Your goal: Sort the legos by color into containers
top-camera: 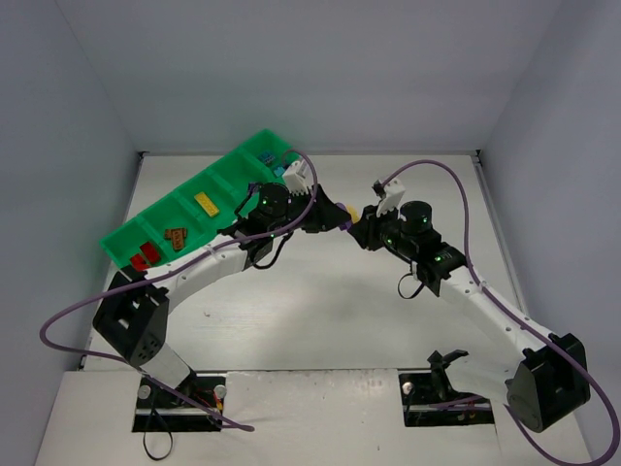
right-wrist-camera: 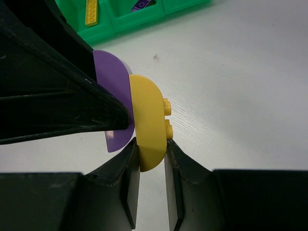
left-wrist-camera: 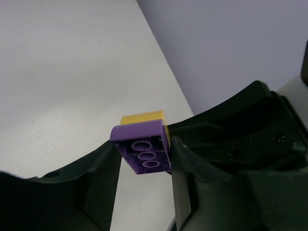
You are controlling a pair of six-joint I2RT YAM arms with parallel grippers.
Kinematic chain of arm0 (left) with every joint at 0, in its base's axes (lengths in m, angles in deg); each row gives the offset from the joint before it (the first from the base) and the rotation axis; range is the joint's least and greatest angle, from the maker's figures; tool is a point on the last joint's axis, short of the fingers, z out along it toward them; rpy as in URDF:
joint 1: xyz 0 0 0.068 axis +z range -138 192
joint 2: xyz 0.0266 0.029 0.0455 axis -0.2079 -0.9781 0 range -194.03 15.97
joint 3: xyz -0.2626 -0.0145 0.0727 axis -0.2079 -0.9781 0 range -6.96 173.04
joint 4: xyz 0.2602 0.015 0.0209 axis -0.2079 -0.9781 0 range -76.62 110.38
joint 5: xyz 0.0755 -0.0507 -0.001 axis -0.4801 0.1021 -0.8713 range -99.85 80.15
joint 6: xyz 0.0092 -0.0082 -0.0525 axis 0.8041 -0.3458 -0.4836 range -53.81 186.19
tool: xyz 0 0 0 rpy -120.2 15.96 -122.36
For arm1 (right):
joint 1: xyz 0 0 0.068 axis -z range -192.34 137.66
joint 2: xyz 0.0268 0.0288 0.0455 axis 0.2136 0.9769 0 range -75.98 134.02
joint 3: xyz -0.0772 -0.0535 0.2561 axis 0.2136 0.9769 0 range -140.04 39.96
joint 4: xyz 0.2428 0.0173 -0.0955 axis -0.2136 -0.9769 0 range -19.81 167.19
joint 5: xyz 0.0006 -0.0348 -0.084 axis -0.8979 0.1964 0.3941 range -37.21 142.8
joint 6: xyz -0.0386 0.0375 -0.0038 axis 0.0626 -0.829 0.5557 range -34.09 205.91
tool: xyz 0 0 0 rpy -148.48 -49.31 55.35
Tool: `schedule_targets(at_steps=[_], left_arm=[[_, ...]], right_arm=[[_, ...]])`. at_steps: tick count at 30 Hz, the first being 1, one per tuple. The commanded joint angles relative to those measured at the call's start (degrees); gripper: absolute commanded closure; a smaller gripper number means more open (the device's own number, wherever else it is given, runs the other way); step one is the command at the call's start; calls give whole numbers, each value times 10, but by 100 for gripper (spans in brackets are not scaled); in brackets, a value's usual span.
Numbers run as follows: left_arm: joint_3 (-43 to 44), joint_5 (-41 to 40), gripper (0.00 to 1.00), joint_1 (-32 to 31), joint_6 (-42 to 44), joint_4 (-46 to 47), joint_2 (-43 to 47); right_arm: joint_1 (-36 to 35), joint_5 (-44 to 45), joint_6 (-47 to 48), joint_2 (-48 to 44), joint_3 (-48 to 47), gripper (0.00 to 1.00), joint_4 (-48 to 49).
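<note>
White table (top-camera: 340, 320) shut in by grey walls (top-camera: 291, 68) on three sides, green tray (top-camera: 121, 248) set aslant at far-left edge, joined purple brick (left-wrist-camera: 139, 132) and yellow brick (right-wrist-camera: 147, 115) held mid-table, clamped by left gripper (left-wrist-camera: 143, 166) and right gripper (right-wrist-camera: 150, 156) respectively.

obstacles: green tray (top-camera: 121, 241) far-left, left arm (top-camera: 209, 262) along it | free: table (top-camera: 320, 311) centre-near

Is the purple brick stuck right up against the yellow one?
Touching. The right wrist view shows the purple brick pressed flat against the yellow brick along one curved seam, with no gap between them.
</note>
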Motion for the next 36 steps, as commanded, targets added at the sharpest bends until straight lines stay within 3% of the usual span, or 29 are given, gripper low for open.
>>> schedule_targets(at_steps=[1, 5, 7, 19, 24, 28, 30, 36], left_arm=[[8, 23, 66, -3, -24, 76, 7], [1, 31, 91, -3, -30, 81, 12], [-4, 40, 97, -1, -29, 69, 18], [-69, 88, 100, 23, -31, -1, 91], [-77, 93, 100, 81, -1, -53, 120], [-19, 28, 100, 149, 79, -150, 109], [37, -51, 100, 172, 136, -213, 82], [163, -187, 100, 237, 234, -241, -48]], right_arm=[[-5, -9, 0, -18, -9, 100, 59], [-4, -4, 5, -17, -7, 100, 60], [-4, 4, 10, -17, -6, 100, 59], [0, 50, 37, -1, -8, 100, 61], [2, 64, 40, 18, -17, 100, 64], [2, 57, 41, 24, -18, 100, 63], [2, 55, 40, 21, -15, 100, 63], [1, 34, 47, 17, -9, 100, 52]])
